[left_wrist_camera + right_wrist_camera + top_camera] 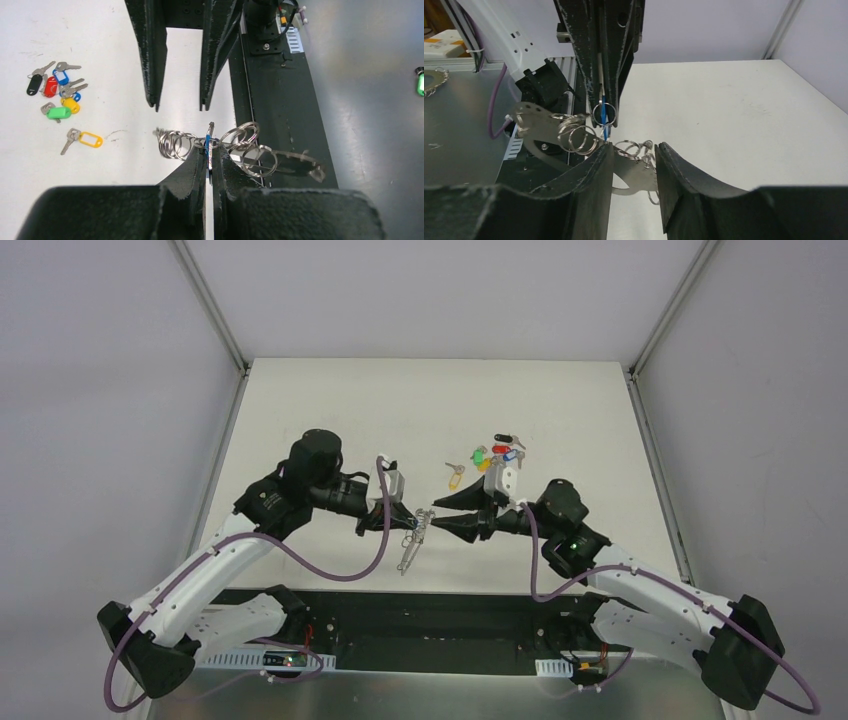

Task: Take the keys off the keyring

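My left gripper [403, 522] is shut on a thin blue-headed key [208, 145] that hangs in a small split ring, holding it above the table. The keyring [407, 546], a grey-taupe oval loop [296, 165] with a fringe of small steel rings [172, 142], hangs from that key. It also shows in the right wrist view [531, 125]. My right gripper [437, 514] is open and faces the left gripper. Its fingers [599, 170] straddle the loop's end [641, 175] without touching it. In the left wrist view the right gripper [180, 106] sits just beyond the rings.
A pile of loose keys with coloured tags [497, 453] lies on the white table behind the right gripper, also seen in the left wrist view [59, 89]. One yellow-tagged key [455, 476] lies apart. The black base rail [430, 625] runs along the near edge.
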You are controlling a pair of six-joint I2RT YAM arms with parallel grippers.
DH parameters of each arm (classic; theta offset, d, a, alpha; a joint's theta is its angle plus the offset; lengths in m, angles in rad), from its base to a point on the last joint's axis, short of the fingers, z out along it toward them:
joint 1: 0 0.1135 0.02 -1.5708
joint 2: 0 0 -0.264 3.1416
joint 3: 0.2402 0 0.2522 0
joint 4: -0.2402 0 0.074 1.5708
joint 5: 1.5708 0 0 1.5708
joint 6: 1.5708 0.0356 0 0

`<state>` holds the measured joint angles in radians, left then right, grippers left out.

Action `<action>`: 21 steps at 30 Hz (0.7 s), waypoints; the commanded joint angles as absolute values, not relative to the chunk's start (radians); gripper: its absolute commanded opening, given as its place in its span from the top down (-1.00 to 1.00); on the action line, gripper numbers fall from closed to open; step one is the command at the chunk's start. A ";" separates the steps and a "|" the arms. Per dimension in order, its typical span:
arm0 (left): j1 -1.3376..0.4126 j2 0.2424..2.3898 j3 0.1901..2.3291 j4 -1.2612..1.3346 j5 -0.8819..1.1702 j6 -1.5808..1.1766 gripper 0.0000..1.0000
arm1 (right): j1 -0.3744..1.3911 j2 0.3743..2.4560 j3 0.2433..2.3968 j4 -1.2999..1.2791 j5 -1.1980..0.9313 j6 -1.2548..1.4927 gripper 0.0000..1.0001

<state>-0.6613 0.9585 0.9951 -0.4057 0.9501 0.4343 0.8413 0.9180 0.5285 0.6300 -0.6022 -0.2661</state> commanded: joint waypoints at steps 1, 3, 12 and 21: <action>-0.682 0.964 1.049 -0.419 0.907 0.508 1.00 | 0.842 0.904 0.587 0.604 -0.699 -0.256 0.17; -0.689 0.967 1.054 -0.428 0.896 0.520 1.00 | 0.846 0.904 0.594 0.588 -0.706 -0.257 0.18; -0.724 0.986 1.075 -0.453 0.859 0.557 1.00 | 0.873 0.940 0.622 0.581 -0.650 -0.272 0.32; -0.742 0.989 1.084 -0.469 0.825 0.578 1.00 | 0.904 0.920 0.612 0.577 -0.590 -0.297 0.29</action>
